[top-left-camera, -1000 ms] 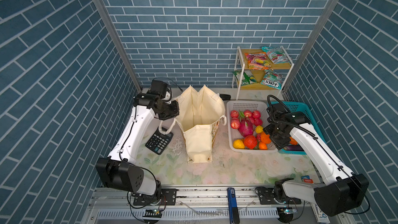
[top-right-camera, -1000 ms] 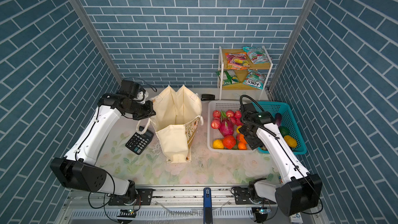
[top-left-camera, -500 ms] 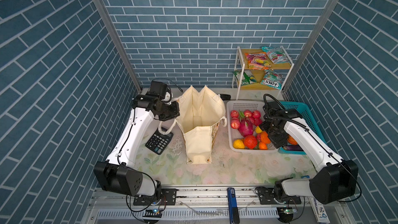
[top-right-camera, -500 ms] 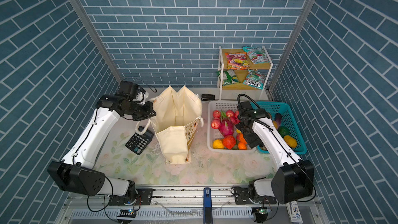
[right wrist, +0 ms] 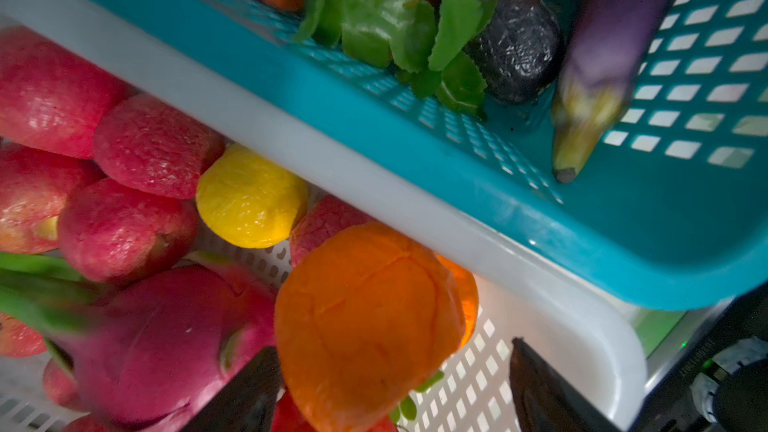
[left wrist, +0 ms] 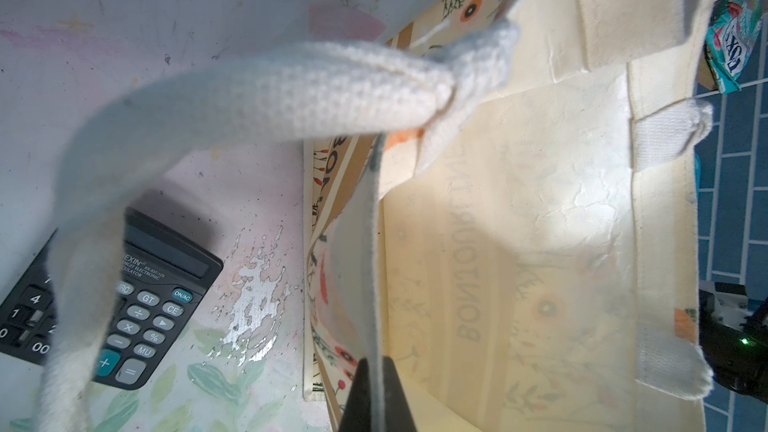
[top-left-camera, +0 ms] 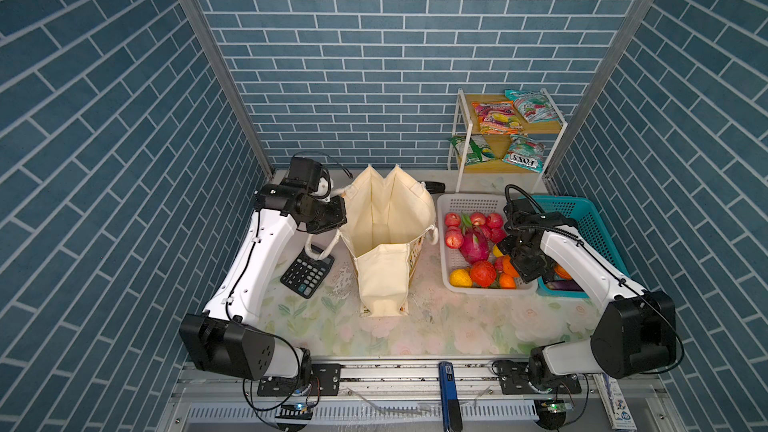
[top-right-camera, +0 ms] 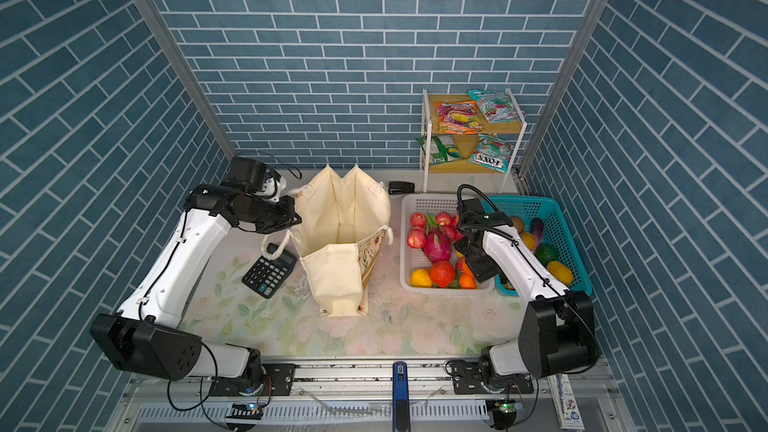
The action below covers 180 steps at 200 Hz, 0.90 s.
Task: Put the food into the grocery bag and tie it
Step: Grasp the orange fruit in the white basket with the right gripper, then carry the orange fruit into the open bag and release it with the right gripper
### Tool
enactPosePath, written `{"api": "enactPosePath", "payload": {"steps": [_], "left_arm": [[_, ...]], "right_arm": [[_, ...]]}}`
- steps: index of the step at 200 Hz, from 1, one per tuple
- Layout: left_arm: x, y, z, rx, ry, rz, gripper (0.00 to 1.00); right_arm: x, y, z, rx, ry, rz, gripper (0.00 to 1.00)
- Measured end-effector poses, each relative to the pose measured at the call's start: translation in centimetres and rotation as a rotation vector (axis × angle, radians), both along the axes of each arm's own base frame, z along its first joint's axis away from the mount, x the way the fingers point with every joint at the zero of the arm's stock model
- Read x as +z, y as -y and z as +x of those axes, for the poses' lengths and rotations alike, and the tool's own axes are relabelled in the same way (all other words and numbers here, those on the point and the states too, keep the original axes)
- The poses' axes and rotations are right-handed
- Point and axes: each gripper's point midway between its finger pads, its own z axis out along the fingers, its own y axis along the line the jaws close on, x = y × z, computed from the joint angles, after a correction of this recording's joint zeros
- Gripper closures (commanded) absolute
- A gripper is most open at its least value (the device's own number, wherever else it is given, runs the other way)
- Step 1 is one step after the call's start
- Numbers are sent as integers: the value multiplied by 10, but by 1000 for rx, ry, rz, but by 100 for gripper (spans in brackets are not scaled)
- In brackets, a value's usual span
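nothing sits in the grocery bag [top-left-camera: 388, 218] yet: left hand [left wrist: 374, 371] clamps its rim, right hand [right wrist: 395, 388] spreads wide over an orange fruit [right wrist: 365, 322].

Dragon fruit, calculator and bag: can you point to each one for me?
Dragon fruit [top-left-camera: 473, 245]: in a top view, on its pink middle.
Calculator [top-left-camera: 306, 278]: in a top view, on its keys.
Bag [top-left-camera: 381, 280]: in a top view, on its folded-down front wall.

R tool [right wrist: 390, 371] shifted over orange fruit [right wrist: 365, 317].
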Motion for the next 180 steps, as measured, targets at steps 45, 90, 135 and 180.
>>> {"api": "enactPosePath", "payload": {"steps": [45, 90, 135, 180], "left_arm": [[2, 0, -1, -2, 7, 1, 100], [2, -1, -2, -10, 10, 9, 100], [2, -1, -2, -9, 10, 9, 100], [2, -1, -2, -6, 8, 7, 100]], "right_arm": [[-7, 2, 6, -9, 11, 0, 15], [-17, 6, 13, -23, 27, 0, 31], [-2, 7, 12, -26, 101, 22, 43], [72, -15, 48, 108, 267, 108, 46]]}}
